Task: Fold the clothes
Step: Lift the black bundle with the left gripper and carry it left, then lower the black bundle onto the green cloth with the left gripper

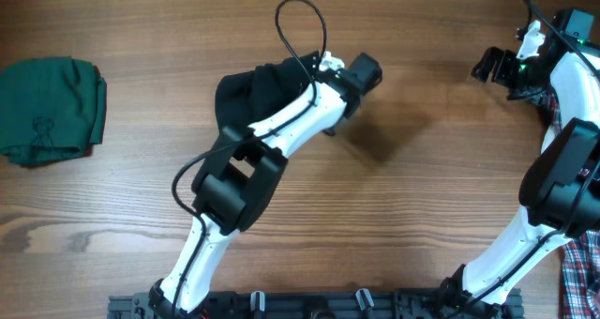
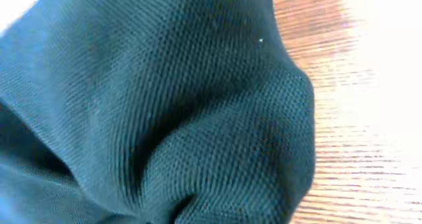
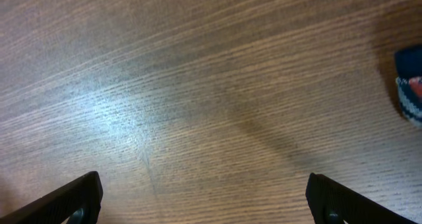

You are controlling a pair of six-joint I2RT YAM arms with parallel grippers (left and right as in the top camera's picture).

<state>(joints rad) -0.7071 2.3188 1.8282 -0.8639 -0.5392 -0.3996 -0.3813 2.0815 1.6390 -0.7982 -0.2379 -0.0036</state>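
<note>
Black knit cloth bunched into a soft heap: the black shirt (image 1: 246, 92) lies on the brown wood-grain counter (image 1: 422, 197), toward the far side and a little left of centre. The white left arm (image 1: 281, 122) crosses over the black shirt and hides much of it from above. The left pincer (image 1: 326, 108) sits at the shirt's right end. Its fingers are covered by the arm in the overhead view and do not show in its own wrist view. There the shirt's weave (image 2: 165, 105) fills nearly the whole frame, and creases run together toward the lower edge beside a strip of bare wood on the right. This pincer is clenched on the gathered fabric.

Well to the right of the shirt, the right pincer (image 1: 486, 66) hangs released, its two black fingers (image 3: 72, 201) spread wide over bare wood. Farther right of the shirt, a red, white and blue plaid cloth (image 1: 574, 263) lies at the counter's edge, partly under the right arm; a corner of it shows in the right wrist view (image 3: 410, 85). Far to the shirt's left, well apart, lies a dark green folded garment (image 1: 47, 108). A thin black cable (image 1: 300, 28) loops up just beyond the shirt.
</note>
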